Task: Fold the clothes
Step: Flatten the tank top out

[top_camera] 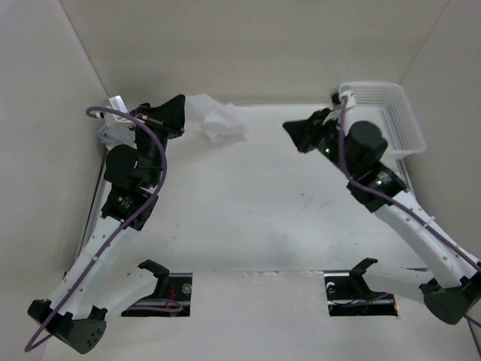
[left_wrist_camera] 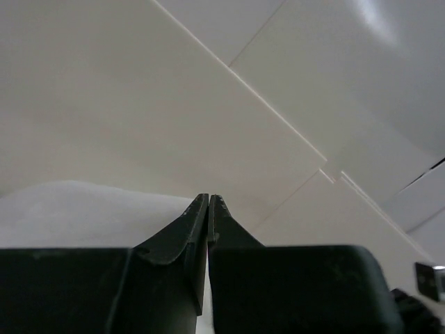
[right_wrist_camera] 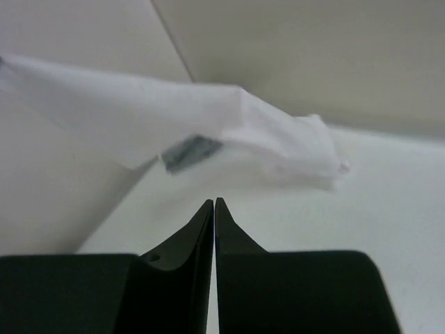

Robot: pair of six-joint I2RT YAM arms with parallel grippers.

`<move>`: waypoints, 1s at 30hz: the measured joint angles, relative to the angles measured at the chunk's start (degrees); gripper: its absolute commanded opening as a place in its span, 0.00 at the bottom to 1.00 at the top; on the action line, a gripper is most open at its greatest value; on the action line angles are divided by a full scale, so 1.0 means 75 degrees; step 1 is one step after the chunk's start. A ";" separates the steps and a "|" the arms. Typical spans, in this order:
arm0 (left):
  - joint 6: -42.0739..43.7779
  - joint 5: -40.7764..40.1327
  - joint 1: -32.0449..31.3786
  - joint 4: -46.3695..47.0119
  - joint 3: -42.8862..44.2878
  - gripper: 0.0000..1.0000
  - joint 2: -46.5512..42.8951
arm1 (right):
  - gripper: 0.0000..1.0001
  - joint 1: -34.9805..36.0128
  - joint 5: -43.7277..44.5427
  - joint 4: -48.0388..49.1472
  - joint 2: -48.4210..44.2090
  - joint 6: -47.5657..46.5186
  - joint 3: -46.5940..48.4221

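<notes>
Top external: your left gripper (top_camera: 180,113) pinches the shirt (top_camera: 222,124), which trails toward 4 o'clock; right gripper (top_camera: 289,129), clenched empty, sits at its 3 o'clock.

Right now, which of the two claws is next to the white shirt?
The left gripper, at the back left, is right at the white shirt; the right gripper hangs apart, nearer the basket.

The light was soft and even, with faint shadows. Up close, the clothes (right_wrist_camera: 264,132) looked blurry.
</notes>
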 measured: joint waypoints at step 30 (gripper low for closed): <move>-0.2328 -0.1926 -0.1285 -0.2946 -0.5654 0.38 -0.2087 | 0.52 0.2267 0.0446 0.2299 0.3474 0.2760 -0.4304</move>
